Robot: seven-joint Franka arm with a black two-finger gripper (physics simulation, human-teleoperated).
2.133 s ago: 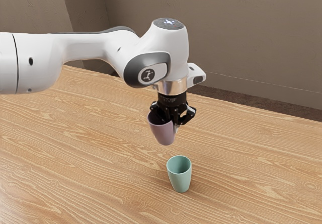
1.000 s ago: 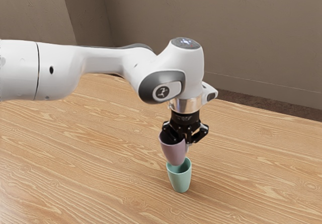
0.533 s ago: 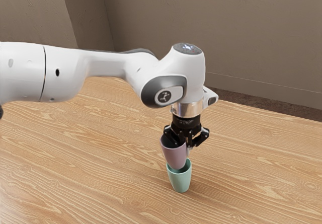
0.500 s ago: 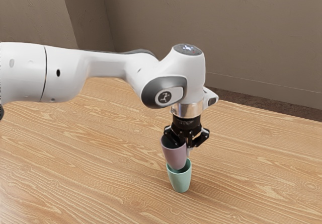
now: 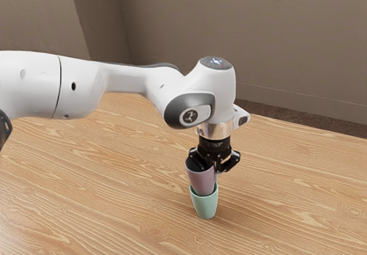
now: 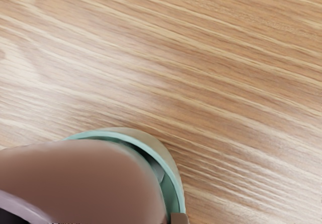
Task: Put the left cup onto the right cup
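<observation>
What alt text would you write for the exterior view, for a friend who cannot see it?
A white robot arm holds a purple cup in its black fingers, the cup's base inside the mouth of a green cup that stands on a wooden table. A plain wall is behind.

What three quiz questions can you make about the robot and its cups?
1. True or false: the purple cup lies on its side on the table.
2. Which cup stands on the table? A) the green cup B) the purple cup C) neither
3. Fill in: the claw is shut on the ____ cup.

Key: 1 false, its bottom sits in the green cup; 2 A; 3 purple.
</observation>
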